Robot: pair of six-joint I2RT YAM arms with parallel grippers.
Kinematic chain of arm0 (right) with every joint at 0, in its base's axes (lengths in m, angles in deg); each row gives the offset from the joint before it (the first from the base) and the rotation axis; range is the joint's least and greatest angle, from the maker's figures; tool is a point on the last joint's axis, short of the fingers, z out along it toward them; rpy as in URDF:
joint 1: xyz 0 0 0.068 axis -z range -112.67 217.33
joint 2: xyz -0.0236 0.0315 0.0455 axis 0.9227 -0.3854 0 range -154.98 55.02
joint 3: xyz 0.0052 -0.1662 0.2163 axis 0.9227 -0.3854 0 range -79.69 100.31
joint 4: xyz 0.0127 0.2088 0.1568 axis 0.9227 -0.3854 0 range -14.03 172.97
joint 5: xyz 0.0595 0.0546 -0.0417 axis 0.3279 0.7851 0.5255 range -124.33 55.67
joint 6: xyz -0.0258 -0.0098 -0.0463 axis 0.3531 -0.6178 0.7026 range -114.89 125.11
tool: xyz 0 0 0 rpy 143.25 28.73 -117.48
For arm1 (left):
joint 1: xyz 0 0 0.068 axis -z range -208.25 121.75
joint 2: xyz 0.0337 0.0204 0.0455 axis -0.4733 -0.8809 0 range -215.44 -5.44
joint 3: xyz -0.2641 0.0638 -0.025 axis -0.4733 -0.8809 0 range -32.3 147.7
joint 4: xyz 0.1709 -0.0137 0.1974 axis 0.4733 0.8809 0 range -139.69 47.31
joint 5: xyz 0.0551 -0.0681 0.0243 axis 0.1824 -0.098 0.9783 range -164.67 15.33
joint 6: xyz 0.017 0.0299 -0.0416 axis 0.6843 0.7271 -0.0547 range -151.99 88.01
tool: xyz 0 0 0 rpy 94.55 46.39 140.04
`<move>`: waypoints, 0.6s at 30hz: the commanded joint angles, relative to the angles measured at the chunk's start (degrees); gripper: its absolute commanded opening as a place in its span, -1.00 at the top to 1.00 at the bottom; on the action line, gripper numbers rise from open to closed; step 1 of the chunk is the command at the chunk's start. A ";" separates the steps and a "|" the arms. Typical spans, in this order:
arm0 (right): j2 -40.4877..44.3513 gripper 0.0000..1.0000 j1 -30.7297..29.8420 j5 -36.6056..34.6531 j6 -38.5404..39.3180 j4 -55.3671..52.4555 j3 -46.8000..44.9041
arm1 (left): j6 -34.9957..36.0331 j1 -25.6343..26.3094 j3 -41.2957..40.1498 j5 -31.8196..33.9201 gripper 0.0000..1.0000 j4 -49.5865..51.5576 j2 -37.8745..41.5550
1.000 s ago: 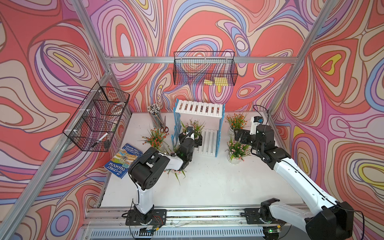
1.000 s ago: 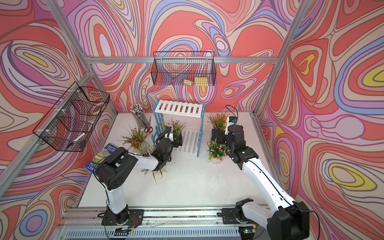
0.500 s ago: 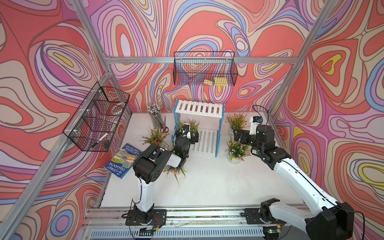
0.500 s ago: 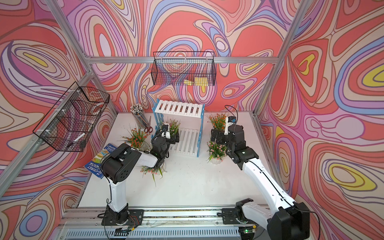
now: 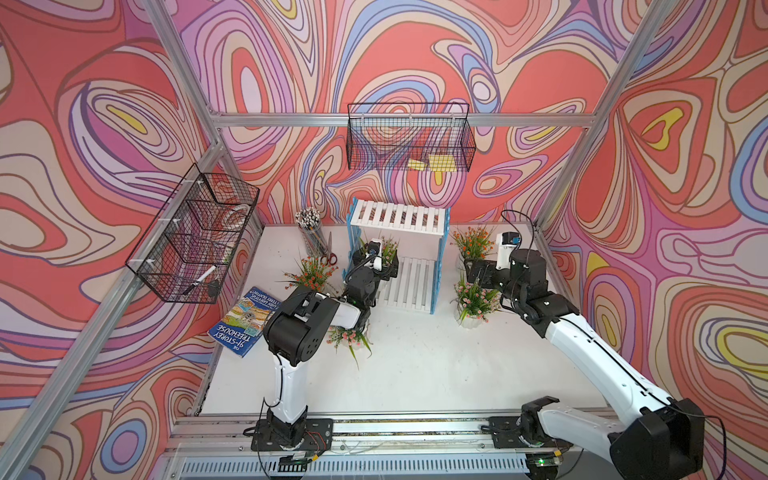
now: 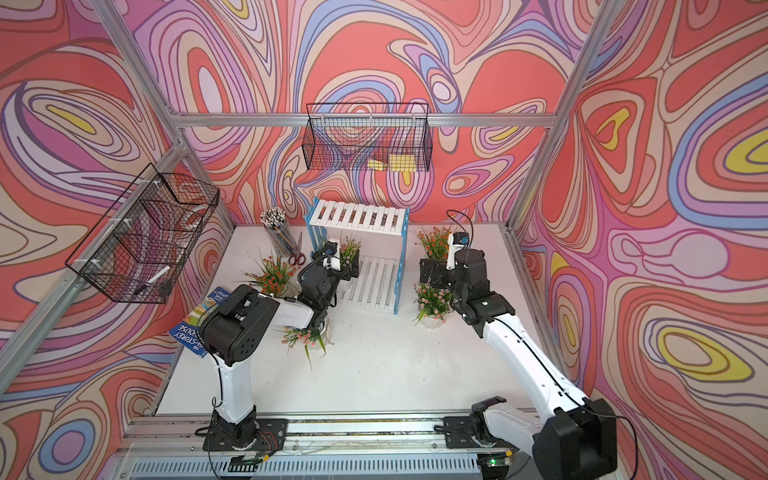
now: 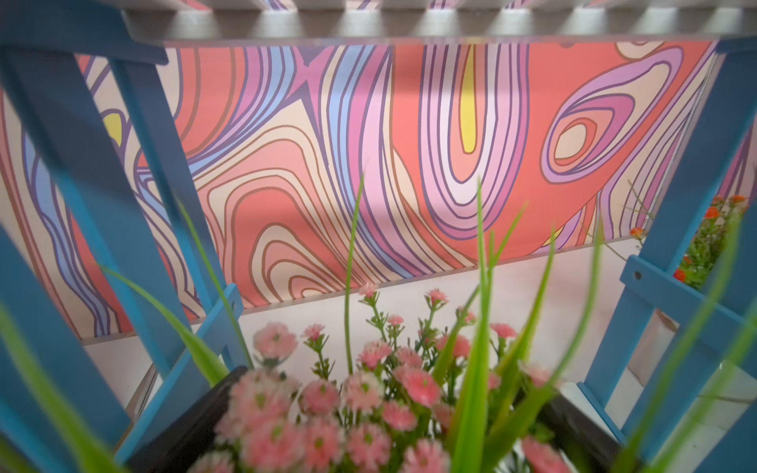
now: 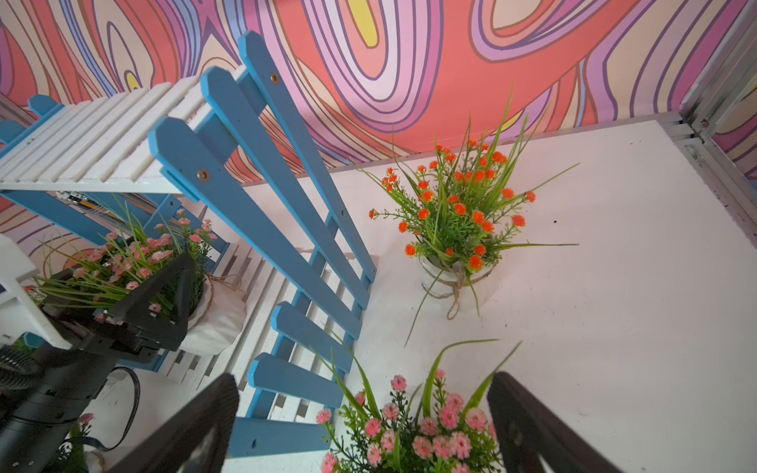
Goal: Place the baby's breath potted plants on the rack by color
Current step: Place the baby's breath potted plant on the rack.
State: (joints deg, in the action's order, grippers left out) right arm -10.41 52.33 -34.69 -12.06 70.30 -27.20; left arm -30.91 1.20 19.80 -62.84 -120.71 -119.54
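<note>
left end effector [image 7: 389,393] has its jaws spread wide either side of a pink plant [image 8: 135,258] sitting on the lower shelf of the rack [image 8: 262,192]. right end effector [image 8: 364,385] is spread apart too, hovering over a second pink plant [image 8: 418,434] on the counter [image 8: 614,327] just beside the rack, orange plant [image 8: 454,204] nearby.

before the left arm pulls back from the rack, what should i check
1. Pink-flowered plant in white pot resting on the lower slats of the blue-and-white two-tier rack: ok.
2. Left gripper open: ok.
3. Its fingers free of the grass blades: cannot tell.
4. Headroom under the rack's top shelf: cannot tell.
5. Right gripper open over the second pink-flowered plant on the white table: ok.
6. Orange-flowered plant upright on the table: ok.
</note>
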 commanded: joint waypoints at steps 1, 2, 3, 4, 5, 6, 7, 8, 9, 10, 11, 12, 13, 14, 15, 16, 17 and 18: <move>-0.23 -0.96 0.33 0.53 0.65 1.01 0.97 | 1.51 -0.24 1.86 -1.81 -0.99 -4.76 1.52; -0.14 -0.96 0.33 0.51 0.68 1.03 0.86 | 1.61 -0.23 1.80 -1.79 -0.99 -4.74 1.82; -0.09 -0.97 0.33 0.47 0.65 1.12 0.73 | 1.79 -0.27 1.83 -1.82 -1.00 -4.74 2.06; -0.05 -0.96 0.28 0.50 0.66 1.10 0.67 | 1.97 -0.26 1.71 -1.86 -1.00 -4.74 2.31; -0.05 -0.97 0.33 0.53 0.65 1.09 0.68 | 2.21 -0.23 1.69 -1.90 -0.99 -4.70 2.56; -0.05 -0.97 0.33 0.49 0.65 1.12 0.55 | 2.33 -0.22 1.63 -2.03 -1.00 -4.78 2.94; -0.01 -0.96 0.32 0.58 0.67 1.14 0.59 | 2.62 -0.27 1.65 -2.08 -0.99 -4.70 3.30; 0.04 -0.96 0.32 0.62 0.59 1.31 0.42 | 2.78 -0.27 1.54 -2.15 -1.00 -4.73 3.72; 0.02 -0.97 0.28 0.66 0.56 1.40 0.34 | 2.90 -0.21 1.56 -2.28 -1.00 -4.74 4.10; 0.04 -0.96 0.33 0.70 0.47 1.40 0.33 | 3.17 -0.26 1.60 -2.39 -1.00 -4.71 4.48; 0.04 -0.96 0.33 0.76 0.47 1.42 0.33 | 3.35 -0.35 1.68 -2.59 -1.00 -4.72 4.91; 0.04 -0.97 0.33 0.87 0.40 1.49 0.35 | 3.50 -0.31 1.89 -2.77 -0.99 -4.70 5.25; 0.04 -0.96 0.33 0.89 0.43 1.62 0.33 | 3.81 -0.35 2.13 -2.82 -1.00 -4.73 5.71; 0.04 -0.97 0.33 0.88 0.33 1.60 0.33 | 3.78 -0.39 2.37 -3.11 -1.00 -4.60 6.16; 0.11 -0.96 0.33 0.93 0.37 1.58 0.34 | 3.87 -0.53 2.69 -3.45 -0.99 -4.57 6.44; 0.13 -0.96 0.32 0.97 0.22 1.56 0.33 | 3.77 -0.61 2.98 -3.77 -0.99 -4.28 6.93; 0.19 -0.96 0.39 0.92 0.21 1.56 0.38 | 3.73 -0.65 3.25 -4.13 -0.99 -3.90 7.39; 0.30 -0.96 0.33 0.73 0.21 1.49 0.34 | 3.78 -0.68 3.48 -4.42 -1.00 -3.63 7.79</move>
State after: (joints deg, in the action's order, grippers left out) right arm -10.41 52.30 -34.25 -12.02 70.78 -27.20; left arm -28.50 0.94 21.24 -65.42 -121.08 -114.47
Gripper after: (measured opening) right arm 0.983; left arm 0.994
